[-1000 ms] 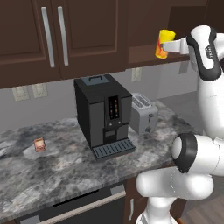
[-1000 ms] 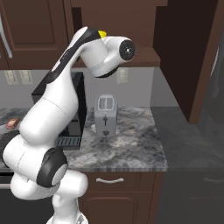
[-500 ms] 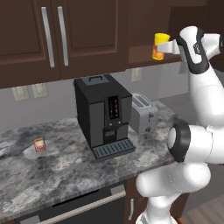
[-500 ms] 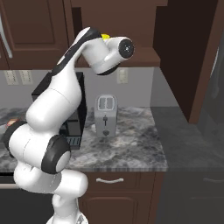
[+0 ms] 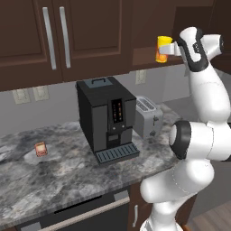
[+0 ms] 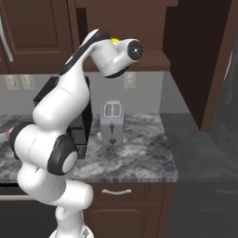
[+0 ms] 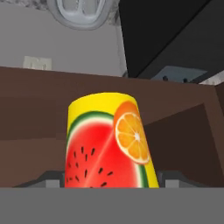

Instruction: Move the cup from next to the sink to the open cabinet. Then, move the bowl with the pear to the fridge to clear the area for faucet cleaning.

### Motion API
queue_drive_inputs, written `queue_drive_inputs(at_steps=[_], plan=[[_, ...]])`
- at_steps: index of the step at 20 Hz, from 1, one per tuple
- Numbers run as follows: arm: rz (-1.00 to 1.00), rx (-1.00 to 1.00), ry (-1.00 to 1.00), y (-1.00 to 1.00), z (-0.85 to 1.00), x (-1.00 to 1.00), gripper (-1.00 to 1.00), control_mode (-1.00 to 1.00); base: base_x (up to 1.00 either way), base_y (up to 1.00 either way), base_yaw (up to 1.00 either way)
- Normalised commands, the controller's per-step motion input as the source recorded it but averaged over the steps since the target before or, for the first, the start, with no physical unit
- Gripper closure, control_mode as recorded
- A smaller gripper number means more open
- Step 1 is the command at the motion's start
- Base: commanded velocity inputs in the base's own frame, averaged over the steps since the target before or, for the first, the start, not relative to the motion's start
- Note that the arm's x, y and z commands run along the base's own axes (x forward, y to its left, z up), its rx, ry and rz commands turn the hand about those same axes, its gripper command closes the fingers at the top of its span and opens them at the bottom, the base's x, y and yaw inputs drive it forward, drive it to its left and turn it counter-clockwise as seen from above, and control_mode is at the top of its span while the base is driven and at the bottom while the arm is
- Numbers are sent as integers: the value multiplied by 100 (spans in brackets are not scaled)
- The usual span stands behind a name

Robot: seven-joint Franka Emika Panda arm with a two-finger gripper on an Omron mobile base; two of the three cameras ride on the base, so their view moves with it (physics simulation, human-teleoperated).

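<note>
- The gripper (image 5: 170,47) is clasping the cup (image 5: 161,49) by its side walls, holding it up at the open cabinet (image 5: 149,56).
- The cup looks light, stiff and smooth, so it is probably prone to slipping.
- Mid-wall is looking like the safest hold.

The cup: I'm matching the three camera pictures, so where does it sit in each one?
Left base view: the cup is at upper right, in the tool, level with the open cabinet's shelf board.
Right base view: just a yellow sliver of the cup peeks over the arm's wrist, upper centre.
Hand view: the cup stands at centre.
Shared landmark: the toaster.
</note>
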Motion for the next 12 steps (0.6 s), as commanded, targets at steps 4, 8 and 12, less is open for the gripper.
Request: queue_drive_inputs(at_steps=[4,8,12], plan=[[-2,8,0,-2,100,0,100,-100,0,0,0],[0,0,0,2,19,27,100,-100,0,0,0],[0,-7,2,17,-35,62,100,-100,0,0,0]])
